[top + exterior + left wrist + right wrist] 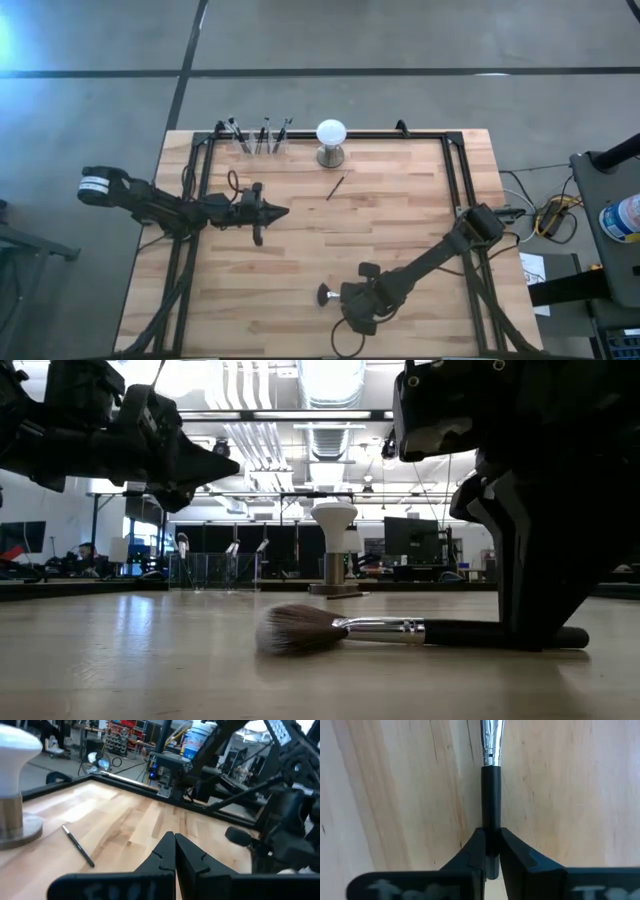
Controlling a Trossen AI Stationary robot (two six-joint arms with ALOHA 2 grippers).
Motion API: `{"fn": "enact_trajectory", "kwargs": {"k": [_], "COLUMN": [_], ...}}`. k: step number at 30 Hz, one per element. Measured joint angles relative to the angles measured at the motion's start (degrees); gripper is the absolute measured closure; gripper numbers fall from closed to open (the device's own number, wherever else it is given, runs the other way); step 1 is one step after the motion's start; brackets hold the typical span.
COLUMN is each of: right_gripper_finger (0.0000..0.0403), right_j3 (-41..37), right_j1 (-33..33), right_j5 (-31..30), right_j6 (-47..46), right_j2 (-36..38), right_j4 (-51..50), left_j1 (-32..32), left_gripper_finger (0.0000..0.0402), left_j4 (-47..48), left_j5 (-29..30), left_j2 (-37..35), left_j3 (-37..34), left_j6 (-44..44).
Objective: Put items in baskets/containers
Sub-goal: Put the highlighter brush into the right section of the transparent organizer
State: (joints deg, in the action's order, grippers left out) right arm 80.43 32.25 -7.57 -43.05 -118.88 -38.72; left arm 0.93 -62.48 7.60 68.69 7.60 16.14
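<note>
A wide brush with a soft dark head (296, 630), silvery ferrule and black handle lies on the table near its near edge. My right gripper (491, 851) stands over it, shut on the handle; in the high view the right gripper (350, 298) is beside the head (324, 295). My left gripper (275, 211) hovers shut over the table's left middle, holding nothing; in its wrist view its fingers (174, 847) are closed. One slim brush (336, 187) lies flat on the wood. Three clear cups (258, 146) at the far edge hold several brushes upright. My right gripper pinches the wide brush's black handle (491, 820) between its two fingers, near the free end, whose tip (574, 637) sticks out past the fingers. The fingers come from above, pointing down, across the handle. The brush lies level, head and handle on the table.
A white globe on a metal stand (331, 140) stands at the far edge, right of the cups. A black frame rail (455, 165) runs round the table. Bare wood lies between the two arms. Cables and a container sit off the table's right side.
</note>
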Motion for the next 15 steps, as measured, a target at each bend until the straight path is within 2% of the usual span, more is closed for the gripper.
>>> {"fn": "enact_trajectory", "kwargs": {"k": [6,10,12,15], "right_gripper_finger": [0.0375,0.0374,0.0374,0.0374], "right_j3": [-1.19,-4.72,-8.64,-15.53], "right_j1": [-0.19,-0.91,-1.82,-3.9], "right_j5": [-1.4,-5.2,-6.55,-7.39], "right_j6": [1.99,3.47,4.03,6.06], "right_j2": [3.63,8.63,10.86,14.81], "right_j4": [-0.01,1.65,5.78,17.84], "left_j1": [-0.07,-0.13,-0.33,-0.81], "left_gripper_finger": [0.0401,0.0401,0.0401,0.0402], "left_j4": [-0.15,-4.12,-7.97,-15.16], "left_j5": [0.04,0.04,0.01,0.01], "left_j2": [-0.36,-1.35,-2.13,-3.11], "left_j3": [-0.07,-1.6,-3.01,-6.25], "left_j6": [3.87,3.65,2.8,0.43]}}
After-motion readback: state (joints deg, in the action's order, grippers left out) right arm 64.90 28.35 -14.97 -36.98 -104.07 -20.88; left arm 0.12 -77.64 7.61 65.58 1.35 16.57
